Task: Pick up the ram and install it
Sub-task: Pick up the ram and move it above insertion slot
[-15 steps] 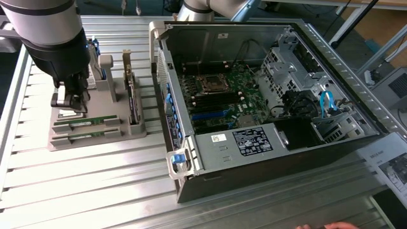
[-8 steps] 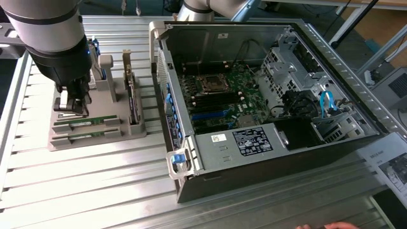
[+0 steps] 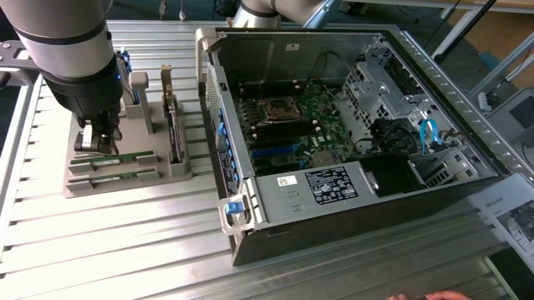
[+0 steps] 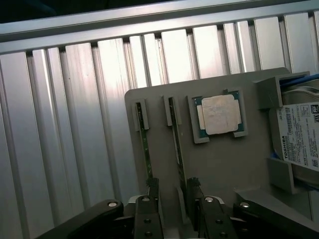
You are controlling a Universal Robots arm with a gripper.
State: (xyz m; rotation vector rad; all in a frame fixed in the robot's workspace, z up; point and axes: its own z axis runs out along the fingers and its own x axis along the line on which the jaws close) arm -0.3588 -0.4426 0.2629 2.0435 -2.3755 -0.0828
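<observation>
Two ram sticks lie on edge in slots of a grey holder (image 3: 167, 178) on the exterior view's left. One ram stick (image 3: 117, 160) (image 4: 177, 149) runs below my fingertips, and the other ram stick (image 3: 109, 181) (image 4: 145, 149) lies just beside it. My gripper (image 3: 96, 145) (image 4: 172, 191) hangs low over the holder and is open, both fingers still above the first stick with a gap showing. The open computer case (image 3: 250, 206) shows its motherboard (image 3: 288, 128) with black and blue memory slots.
The holder (image 4: 224, 164) also carries a square silver processor chip (image 4: 218, 114), a hard drive (image 4: 299, 134) and an upright expansion card (image 3: 172, 125). The case stands close on the holder's right in the exterior view. A person's hand (image 3: 434, 295) shows at the bottom edge.
</observation>
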